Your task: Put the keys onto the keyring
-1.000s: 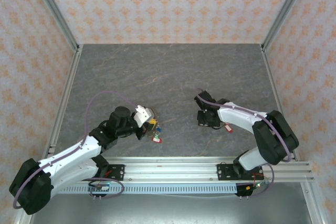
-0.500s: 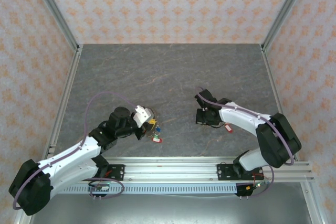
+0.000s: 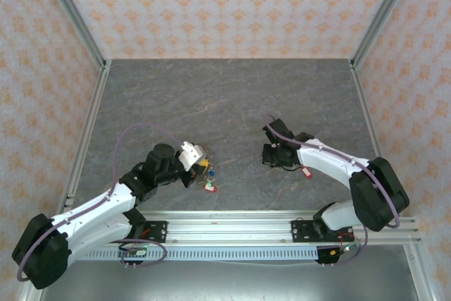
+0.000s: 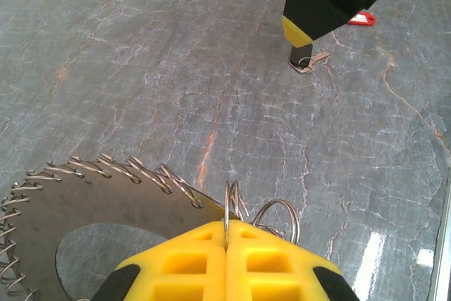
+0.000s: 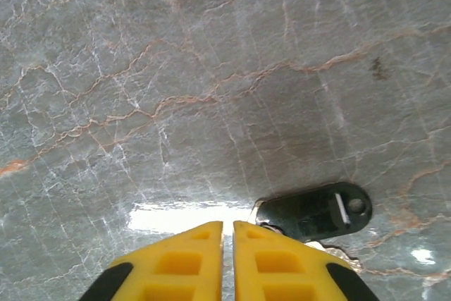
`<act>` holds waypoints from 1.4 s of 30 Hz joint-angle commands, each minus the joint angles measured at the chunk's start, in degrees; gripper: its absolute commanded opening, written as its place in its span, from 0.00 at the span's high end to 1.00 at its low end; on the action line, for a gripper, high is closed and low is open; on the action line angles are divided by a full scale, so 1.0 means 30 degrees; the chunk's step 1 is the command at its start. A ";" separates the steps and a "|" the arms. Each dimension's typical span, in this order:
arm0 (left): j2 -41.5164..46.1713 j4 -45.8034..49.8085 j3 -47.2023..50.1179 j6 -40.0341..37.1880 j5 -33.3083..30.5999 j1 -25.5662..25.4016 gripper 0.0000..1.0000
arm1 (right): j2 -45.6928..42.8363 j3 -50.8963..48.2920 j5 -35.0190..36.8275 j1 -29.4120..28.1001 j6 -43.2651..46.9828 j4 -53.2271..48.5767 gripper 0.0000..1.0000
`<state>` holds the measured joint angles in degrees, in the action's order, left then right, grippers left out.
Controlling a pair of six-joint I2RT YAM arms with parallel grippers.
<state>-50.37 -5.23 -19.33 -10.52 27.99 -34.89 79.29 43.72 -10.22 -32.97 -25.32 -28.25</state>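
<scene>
My left gripper (image 4: 227,225) is shut on the keyring (image 4: 99,192), a grey-brown ring with a ribbed wire rim; thin wire loops stick up from between the jaws. Keys with green and blue tags (image 3: 207,171) and a red-tagged one (image 3: 211,187) hang or lie right beside that gripper (image 3: 200,167). My right gripper (image 5: 227,225) points down at the table with its jaws a narrow slit apart and nothing between them. A black key tag (image 5: 317,213) lies flat just right of its fingertips. Its tip (image 4: 299,53) stands by a small metal key (image 4: 310,62). Another red-tagged key (image 3: 306,171) lies to its right.
The grey marbled table (image 3: 225,96) stretches free toward the back. Patterned walls with metal posts close three sides. An aluminium rail (image 3: 282,225) with both arm bases runs along the near edge.
My right gripper has edged slightly left over the table while its arm's elbow swung right. The left arm and the keyring have stayed put.
</scene>
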 commanded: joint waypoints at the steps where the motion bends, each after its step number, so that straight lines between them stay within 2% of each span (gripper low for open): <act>1: -0.0230 0.0015 -0.0264 -0.0271 -0.0303 -0.0103 1.00 | -0.0403 -0.0341 0.1832 -0.0116 0.0091 -0.0628 0.82; 4: -0.0320 0.0097 -0.0294 -0.0327 -0.0376 -0.0095 1.00 | -0.0102 -0.0591 0.1914 -0.0106 0.0078 -0.0553 0.79; 11: -0.0386 0.0165 -0.0323 -0.0360 -0.0447 -0.0100 1.00 | 0.1584 -0.0342 0.0560 -0.0090 -0.0319 -0.0109 0.78; 19: -0.0714 0.0104 -0.0466 -0.0506 -0.0452 -0.0088 1.00 | 0.1724 -0.0043 0.0082 -0.0086 -0.0132 0.0100 0.87; 25: -0.1278 0.0233 -0.0785 -0.0598 -0.0321 -0.0108 1.00 | 0.1583 0.0073 0.0139 -0.0091 -0.0034 0.0100 0.88; 28: -0.1374 0.0306 -0.0908 -0.0658 -0.0305 -0.0095 1.00 | 0.1500 0.0077 0.0227 -0.0099 -0.0051 0.0188 0.87; 32: -0.1316 0.0522 -0.1089 -0.0760 -0.0306 -0.0098 1.00 | 0.1222 0.0117 0.0822 -0.0094 -0.0049 -0.0036 0.79; 42: -0.1521 0.0666 -0.1290 -0.0781 -0.0200 -0.0091 1.00 | -0.0152 -0.0477 0.2806 -0.0114 -0.0063 -0.0365 0.76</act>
<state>-54.72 -3.62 -21.41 -12.03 27.79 -34.89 80.31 42.87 -5.72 -32.97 -25.50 -27.64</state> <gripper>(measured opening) 0.040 0.235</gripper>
